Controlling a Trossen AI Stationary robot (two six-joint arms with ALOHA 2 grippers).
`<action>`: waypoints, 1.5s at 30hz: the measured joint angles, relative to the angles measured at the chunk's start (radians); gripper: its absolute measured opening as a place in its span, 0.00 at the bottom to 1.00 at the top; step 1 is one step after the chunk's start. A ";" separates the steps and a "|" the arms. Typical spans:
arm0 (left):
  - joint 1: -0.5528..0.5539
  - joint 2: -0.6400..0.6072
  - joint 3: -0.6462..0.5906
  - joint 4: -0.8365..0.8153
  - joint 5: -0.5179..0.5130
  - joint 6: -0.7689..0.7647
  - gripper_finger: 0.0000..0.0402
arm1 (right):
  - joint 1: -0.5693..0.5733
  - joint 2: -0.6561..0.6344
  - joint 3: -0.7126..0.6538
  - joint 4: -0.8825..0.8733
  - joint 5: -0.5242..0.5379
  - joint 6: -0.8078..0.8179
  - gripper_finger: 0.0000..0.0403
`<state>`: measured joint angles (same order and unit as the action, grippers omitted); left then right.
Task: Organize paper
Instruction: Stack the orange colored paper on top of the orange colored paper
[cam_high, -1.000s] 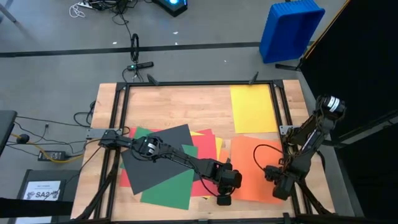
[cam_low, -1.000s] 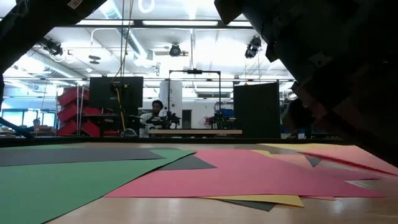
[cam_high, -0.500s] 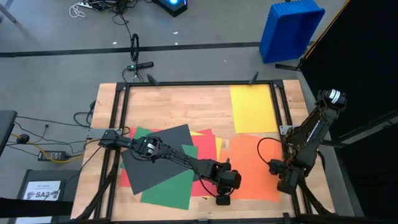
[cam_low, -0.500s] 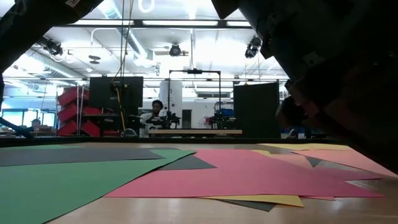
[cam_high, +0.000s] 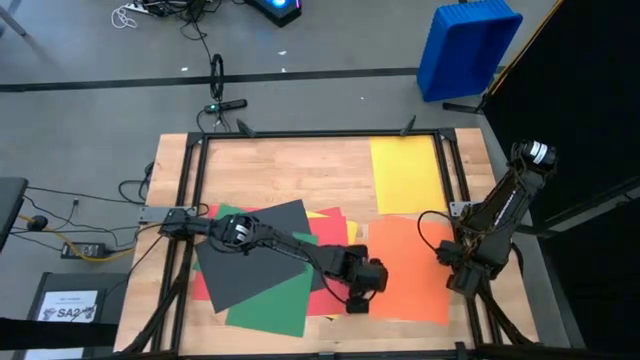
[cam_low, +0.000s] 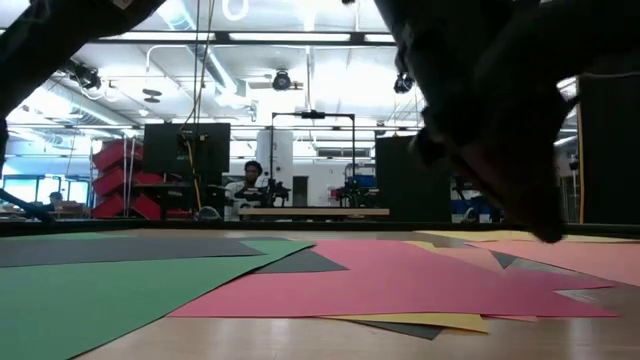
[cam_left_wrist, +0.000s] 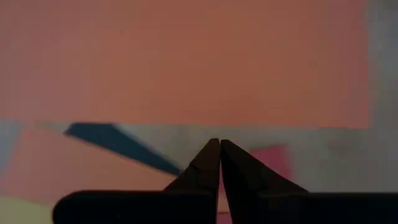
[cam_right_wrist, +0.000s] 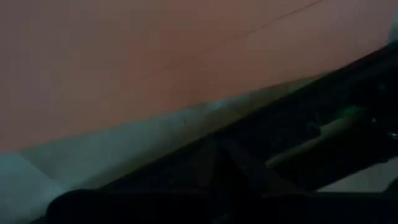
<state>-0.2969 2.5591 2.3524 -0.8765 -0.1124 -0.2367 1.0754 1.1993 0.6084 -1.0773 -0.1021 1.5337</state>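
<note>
The paper lies on the tabletop (cam_high: 290, 170): a yellow sheet (cam_high: 407, 175) alone, an orange sheet (cam_high: 413, 270) below it, a fanned pile (cam_high: 265, 270) beside. The left end effector (cam_high: 357, 303), closed and empty, hovers between pile and orange sheet. The right end effector (cam_high: 462, 285), closed, sits at the orange sheet's outer edge.

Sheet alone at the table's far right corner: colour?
Yellow sheet, lying apart from the pile; clearest in the high view.

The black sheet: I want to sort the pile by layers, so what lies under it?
Under the black sheet a green sheet sticks out toward the near edge, red and yellow beside it. How far each runs beneath is hidden.
</note>
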 joint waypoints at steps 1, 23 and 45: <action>0.011 0.000 0.000 -0.010 -0.002 0.001 0.00 | 0.000 0.000 -0.006 0.007 -0.003 0.000 0.00; 0.137 0.008 0.000 -0.006 0.046 0.100 0.00 | -0.085 -0.001 -0.121 0.169 -0.012 0.062 0.00; 0.214 0.013 0.000 -0.019 -0.032 0.155 0.00 | -0.171 -0.002 -0.152 0.192 -0.005 0.016 0.00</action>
<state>-0.0827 2.5721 2.3524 -0.8952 -0.1444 -0.0818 0.9048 1.1977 0.4560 -0.8852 -0.1074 1.5495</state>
